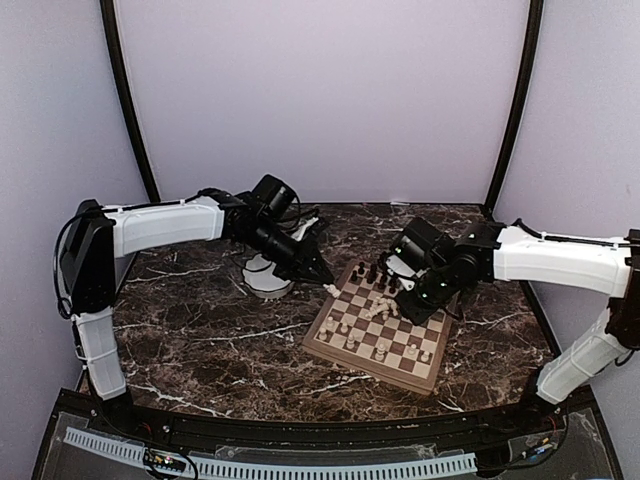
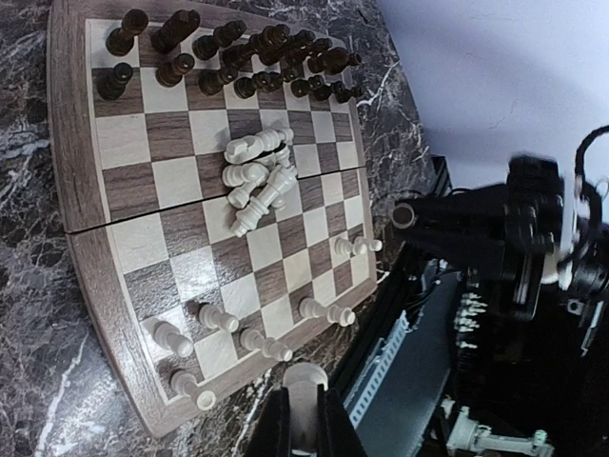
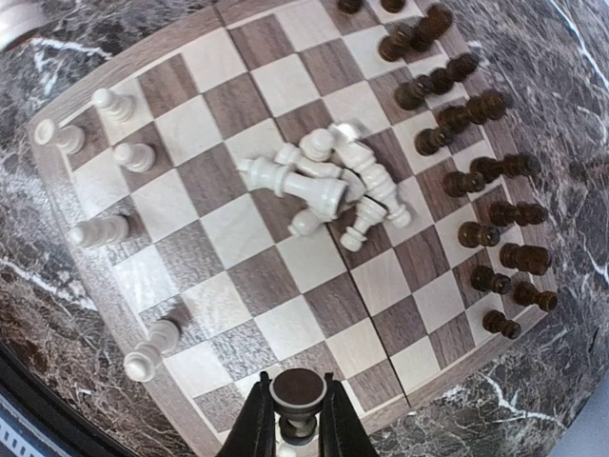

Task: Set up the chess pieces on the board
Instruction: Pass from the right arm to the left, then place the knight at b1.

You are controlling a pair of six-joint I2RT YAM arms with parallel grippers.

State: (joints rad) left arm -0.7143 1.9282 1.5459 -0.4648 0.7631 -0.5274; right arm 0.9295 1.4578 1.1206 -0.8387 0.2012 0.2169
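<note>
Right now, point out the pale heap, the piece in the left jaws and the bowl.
pale heap point(image 3: 295, 183): right wrist view, the largest fallen piece's body.
piece in left jaws point(image 2: 304, 378): left wrist view, its rounded top.
bowl point(image 1: 266, 292): top view, its near rim.

No readable text, label, brand, number or sign in any of the three views. Tan rim of the board point(image 2: 68, 143) shows plain wood, no rank or file marks. White arm shells point(image 1: 165, 226) show no legible print; any marking is too small to tell.

Dark marble table point(image 1: 200, 350), carrying board point(image 1: 360, 366), white bowl point(image 1: 265, 286)
</note>
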